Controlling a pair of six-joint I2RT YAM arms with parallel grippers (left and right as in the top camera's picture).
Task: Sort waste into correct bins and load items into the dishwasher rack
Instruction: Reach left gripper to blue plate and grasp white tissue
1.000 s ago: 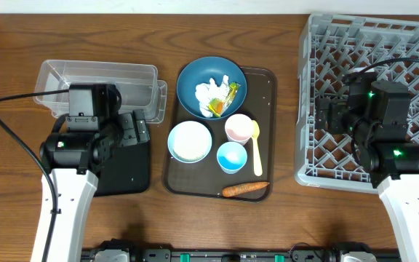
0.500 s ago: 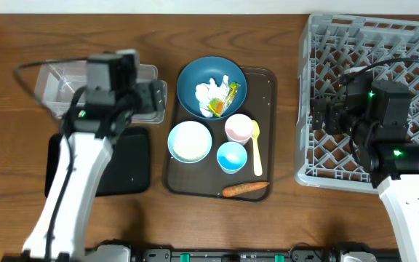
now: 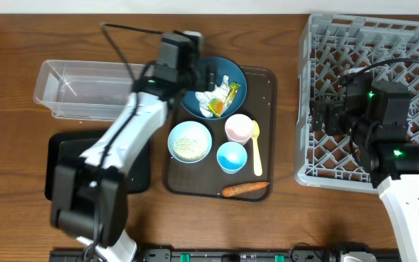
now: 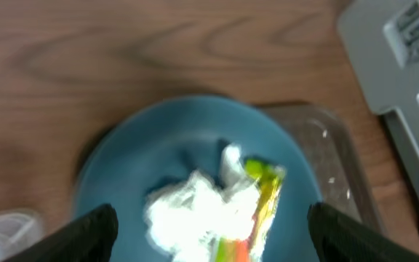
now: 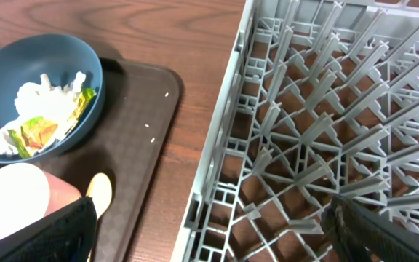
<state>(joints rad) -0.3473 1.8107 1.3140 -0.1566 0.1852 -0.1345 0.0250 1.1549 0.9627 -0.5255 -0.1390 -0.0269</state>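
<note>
The dark blue bowl (image 3: 211, 87) at the back of the brown tray holds crumpled white tissue (image 4: 195, 207) and a yellow-green-orange wrapper (image 4: 259, 207). My left gripper (image 3: 208, 78) hangs over that bowl, open, its jaws wide on either side of the tissue and touching nothing (image 4: 211, 222). The white bowl (image 3: 190, 140) holds rice. Beside it are the pink-rimmed cup (image 3: 238, 129), the light-blue cup (image 3: 231, 156), the yellow spoon (image 3: 257, 145) and the carrot piece (image 3: 244, 189). My right gripper (image 3: 323, 116) is open and empty over the left edge of the grey dishwasher rack (image 3: 373, 44).
The clear tub (image 3: 97, 89) stands at the back left, with the black tray (image 3: 133, 175) in front of it, partly under my left arm. All the dishes sit on a dark brown serving tray (image 3: 268, 94). A strip of bare table separates that tray from the rack.
My left arm has swung right, from over the black tray, past the clear tub, to above the dark blue bowl. The right arm has stayed put.
</note>
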